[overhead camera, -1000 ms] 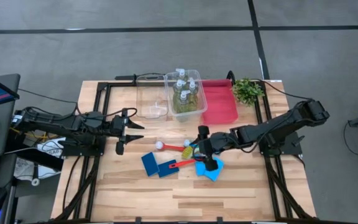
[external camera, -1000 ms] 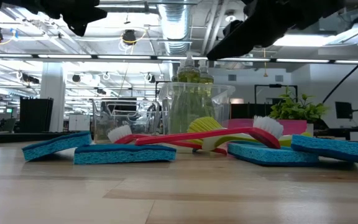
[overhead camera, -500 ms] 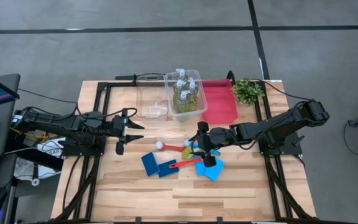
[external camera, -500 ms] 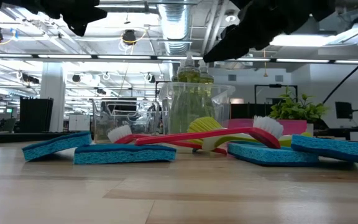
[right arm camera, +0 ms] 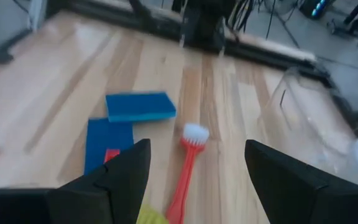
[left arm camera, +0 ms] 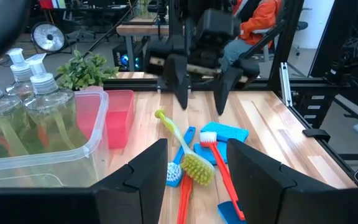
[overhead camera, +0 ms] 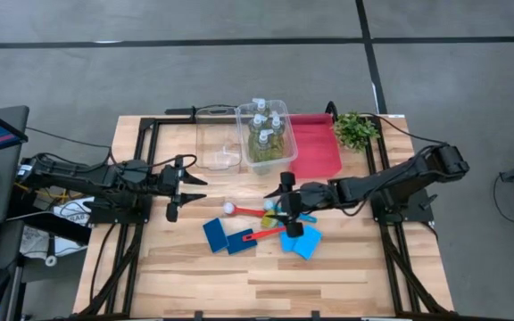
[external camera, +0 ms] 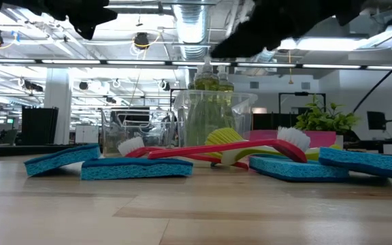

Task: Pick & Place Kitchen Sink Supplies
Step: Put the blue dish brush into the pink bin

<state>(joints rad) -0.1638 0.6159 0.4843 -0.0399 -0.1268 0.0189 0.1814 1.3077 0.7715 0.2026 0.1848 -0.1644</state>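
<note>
Overhead, we note the right gripper [overhead camera: 287, 204] hovering just right of frame centre, above the cluster of brushes [overhead camera: 259, 214] and sponges; its jaws stand wide apart and hold nothing, as the left wrist view [left arm camera: 197, 93] confirms, with the two fingers splayed over the yellow-green brush [left arm camera: 180, 149]. The left gripper [overhead camera: 188, 189] waits at left of centre over bare wood, jaws parted, empty. On the surface [overhead camera: 177, 276] below centre, we see two dark blue sponges [overhead camera: 225, 237] side by side, a red brush [overhead camera: 261, 235] running right from them, and a lighter blue sponge [overhead camera: 305, 242] below the right gripper. Another red brush with a white head [overhead camera: 229, 209] lies just above them. In the upper centre, the bottles [overhead camera: 264, 134] stand inside a clear bin [overhead camera: 286, 152], with an empty clear bin [overhead camera: 217, 138] at its left and a red tray [overhead camera: 315, 147] at its right. A green plant [overhead camera: 355, 130] sits beyond the tray's upper right corner.
</note>
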